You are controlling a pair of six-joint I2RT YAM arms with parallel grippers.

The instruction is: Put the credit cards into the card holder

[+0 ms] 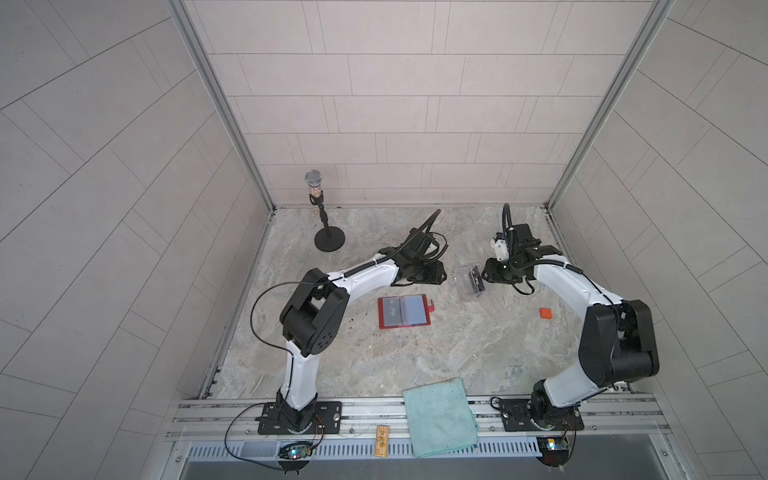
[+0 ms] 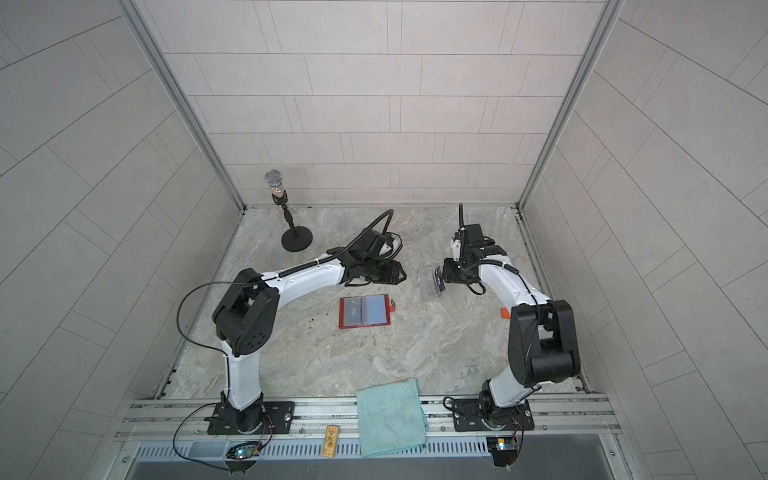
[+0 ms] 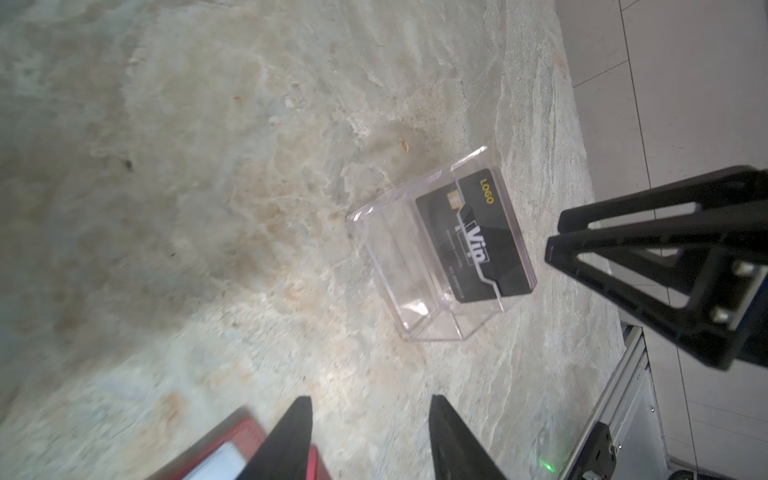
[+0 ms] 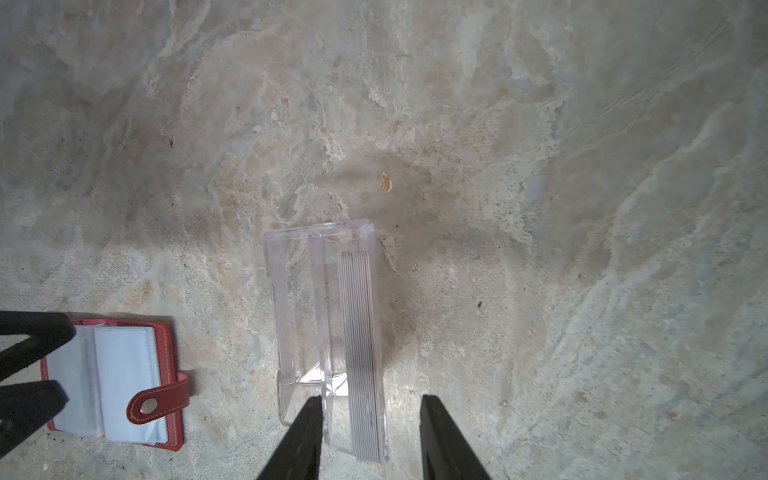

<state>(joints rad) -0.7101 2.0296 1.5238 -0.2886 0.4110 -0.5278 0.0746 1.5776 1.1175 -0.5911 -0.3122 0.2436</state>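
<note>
**Mid-task check: nothing gripped**

The holder [image 1: 403,311] lies open mid-surface [image 1: 374,365], sleeves up, snap tab on its R side. The cards [image 4: 360,353] stand on edge as a stack in the clear box [image 4: 299,311], R of holder and apart from it. A black card [image 3: 473,232] faces out. L end effector [image 3: 370,399]: jaws part-open, empty, near holder's far edge. R end effector [image 4: 372,398]: jaws part-open, empty, at box's end, stack in line w/ the gap.
</note>
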